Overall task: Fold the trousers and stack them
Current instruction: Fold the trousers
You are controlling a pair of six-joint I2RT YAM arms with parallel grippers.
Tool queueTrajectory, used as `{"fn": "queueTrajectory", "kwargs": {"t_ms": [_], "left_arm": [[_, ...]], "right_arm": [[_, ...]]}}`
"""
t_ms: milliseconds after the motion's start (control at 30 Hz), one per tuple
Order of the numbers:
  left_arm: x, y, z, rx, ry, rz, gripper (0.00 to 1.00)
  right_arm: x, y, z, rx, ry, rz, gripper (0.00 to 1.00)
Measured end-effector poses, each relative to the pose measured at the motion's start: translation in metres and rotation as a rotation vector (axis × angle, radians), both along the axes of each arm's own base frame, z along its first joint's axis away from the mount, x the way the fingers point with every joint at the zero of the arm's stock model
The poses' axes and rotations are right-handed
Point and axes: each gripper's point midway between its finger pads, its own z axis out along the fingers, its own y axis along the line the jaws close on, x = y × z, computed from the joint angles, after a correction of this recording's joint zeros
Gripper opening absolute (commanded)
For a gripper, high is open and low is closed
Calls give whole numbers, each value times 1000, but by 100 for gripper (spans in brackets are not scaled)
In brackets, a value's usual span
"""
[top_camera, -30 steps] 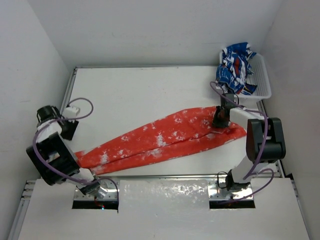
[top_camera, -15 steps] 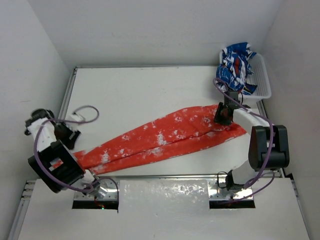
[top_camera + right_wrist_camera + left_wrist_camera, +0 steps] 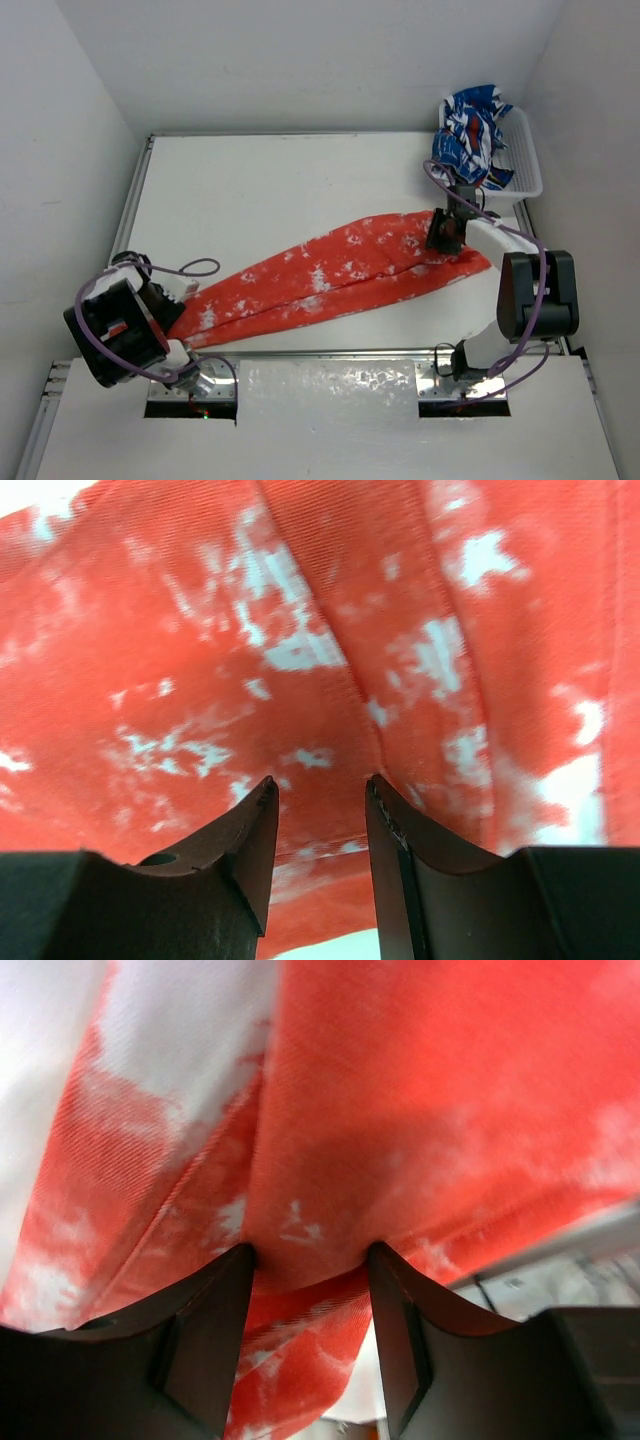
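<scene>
The red-orange trousers (image 3: 340, 270) with white speckles lie flat in a long diagonal strip, from the near left to the right side of the table. My left gripper (image 3: 176, 302) is down at their near-left end. In the left wrist view its jaws (image 3: 310, 1252) stand apart, tips pressed onto the cloth (image 3: 420, 1110), with a fold bulging between them. My right gripper (image 3: 443, 237) is over the far right end of the trousers. Its jaws (image 3: 320, 785) stand apart just over the flat speckled cloth (image 3: 300, 630), holding nothing.
A white basket (image 3: 530, 165) stands at the back right corner with a crumpled blue, white and red garment (image 3: 472, 135) in it, close behind my right gripper. White walls close in the table. The metal front rail (image 3: 330, 352) runs just below the trousers.
My left arm has swung in from the table's left edge and come down on the trousers' near-left end. My right gripper's jaws have widened at the right end.
</scene>
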Motion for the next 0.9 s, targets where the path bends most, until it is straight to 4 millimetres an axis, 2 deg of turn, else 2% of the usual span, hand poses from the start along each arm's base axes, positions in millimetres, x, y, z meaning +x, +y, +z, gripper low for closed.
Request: {"fn": "queueTrajectory", "kwargs": {"t_ms": [167, 300, 400, 467, 533, 633, 733, 833, 900], "left_arm": [[3, 14, -4, 120, 26, 112, 47], [21, 25, 2, 193, 54, 157, 47], [56, 35, 6, 249, -32, 162, 47], [98, 44, 11, 279, -173, 168, 47], [153, 52, 19, 290, -351, 176, 47], [206, 56, 33, 284, -514, 176, 48], [227, 51, 45, 244, -584, 176, 49], [230, 43, 57, 198, -601, 181, 50], [229, 40, 73, 170, -609, 193, 50]], "right_arm": [[-3, 0, -5, 1, 16, -9, 39], [-4, 1, -12, 10, 38, -24, 40], [-3, 1, -14, 15, 46, -35, 40], [-2, 1, -14, 17, 46, -42, 40], [0, 1, -15, 16, 48, -48, 40], [2, 0, -17, 13, 55, -54, 40], [3, -1, -16, 8, 55, -56, 42], [6, -3, -12, 0, 52, -53, 44], [10, -7, -6, -2, 42, -60, 45]]}}
